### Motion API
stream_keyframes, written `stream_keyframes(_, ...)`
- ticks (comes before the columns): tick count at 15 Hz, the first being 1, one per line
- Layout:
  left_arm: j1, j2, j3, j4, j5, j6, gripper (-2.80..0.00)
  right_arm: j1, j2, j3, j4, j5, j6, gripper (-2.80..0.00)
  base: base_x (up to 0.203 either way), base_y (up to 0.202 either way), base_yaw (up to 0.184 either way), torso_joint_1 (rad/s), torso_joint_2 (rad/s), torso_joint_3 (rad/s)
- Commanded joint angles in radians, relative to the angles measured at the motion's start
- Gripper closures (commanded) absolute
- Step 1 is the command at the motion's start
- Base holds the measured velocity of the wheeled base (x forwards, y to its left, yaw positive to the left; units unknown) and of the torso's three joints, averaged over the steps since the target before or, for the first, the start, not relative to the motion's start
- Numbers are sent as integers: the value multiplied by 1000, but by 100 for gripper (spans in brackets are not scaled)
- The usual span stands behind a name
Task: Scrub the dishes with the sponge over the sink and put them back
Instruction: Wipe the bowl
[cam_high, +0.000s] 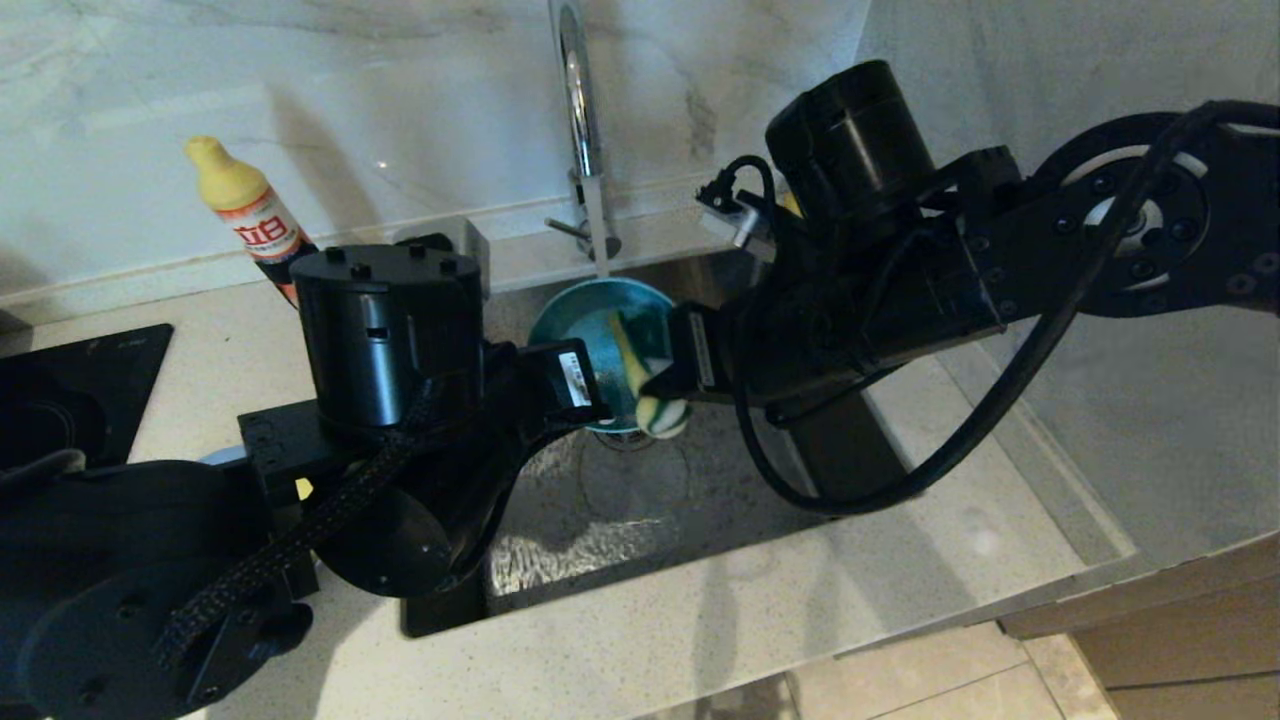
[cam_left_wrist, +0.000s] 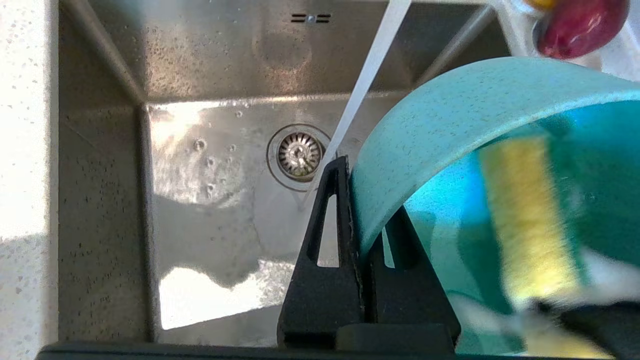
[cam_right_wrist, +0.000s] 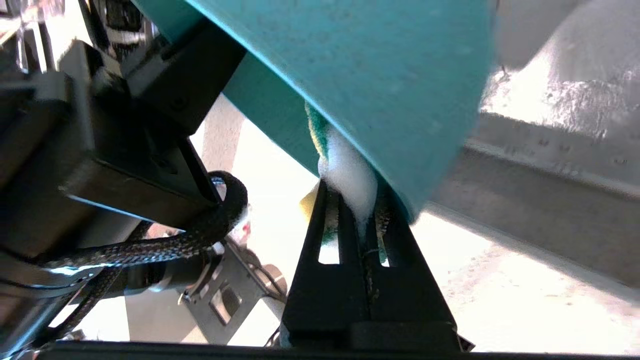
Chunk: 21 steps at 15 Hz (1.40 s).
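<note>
Head view | left gripper (cam_high: 590, 405) clamped on teal bowl (cam_high: 590, 325) rim | right gripper (cam_high: 668, 385) clamped on sponge (cam_high: 650, 385) inside bowl, over sink (cam_high: 560, 540) | step: scrubbing | next: likely rinse, return bowl

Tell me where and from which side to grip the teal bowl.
Grip the teal bowl by its thin rim, one of the fingers inside and one outside, coming edge-on from its left side: it is tilted on edge and the sponge is in its hollow.

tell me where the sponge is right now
In the head view the sponge is mid-frame over the sink, pinched by the right gripper inside the teal bowl.
</note>
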Motion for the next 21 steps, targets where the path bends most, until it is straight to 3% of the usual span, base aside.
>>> stream_keyframes(1,1,1,-9,5,2,-3,0,-8,-23,-3,-7,-1,1,0,0,0,0,0,0,0)
stream_keyframes(12,-1,38,-3,42,-9,-46,0,-2,-41,-3,-75,0,-2,0,0,0,0,0,0,0)
stream_keyframes(21,25,20,-26,41,-7,-46,0,-25,-77,0,13,1,4,0,0,0,0,0,0,0)
